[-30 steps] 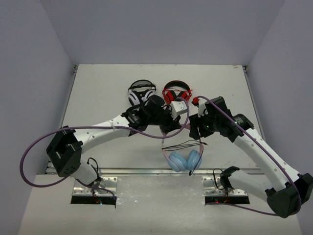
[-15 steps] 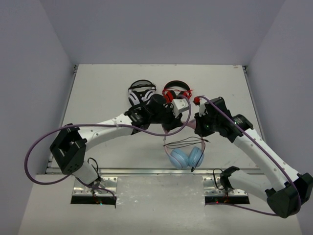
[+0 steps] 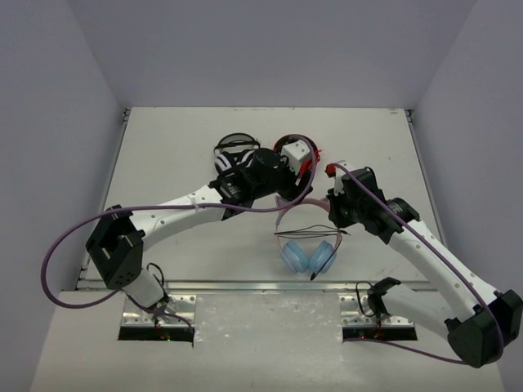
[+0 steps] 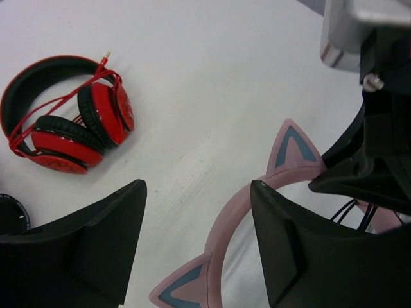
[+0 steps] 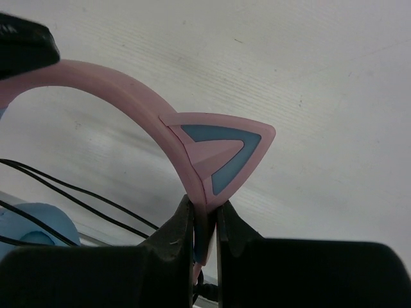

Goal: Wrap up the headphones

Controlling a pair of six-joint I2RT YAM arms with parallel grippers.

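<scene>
Right pincer (image 5: pixel 204 223) clamps the headphones (image 5: pixel 119 90) by their smooth, curved pink band beside a triangular ear; left pincer (image 4: pixel 198 239) gapes.

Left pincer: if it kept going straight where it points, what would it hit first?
Probably the pink headband of the cat-ear headphones, lying between the fingers of the open left pincer; otherwise the white table. Depth is hard to judge.

Red/black headphones (image 4: pixel 64 125) flat on desk (image 3: pixel 172 155), far centre, red cable strung across band. White/black headphones (image 3: pixel 233 153) just to their left, partly hidden. Plain grey walls (image 3: pixel 270 49) around desk.
</scene>
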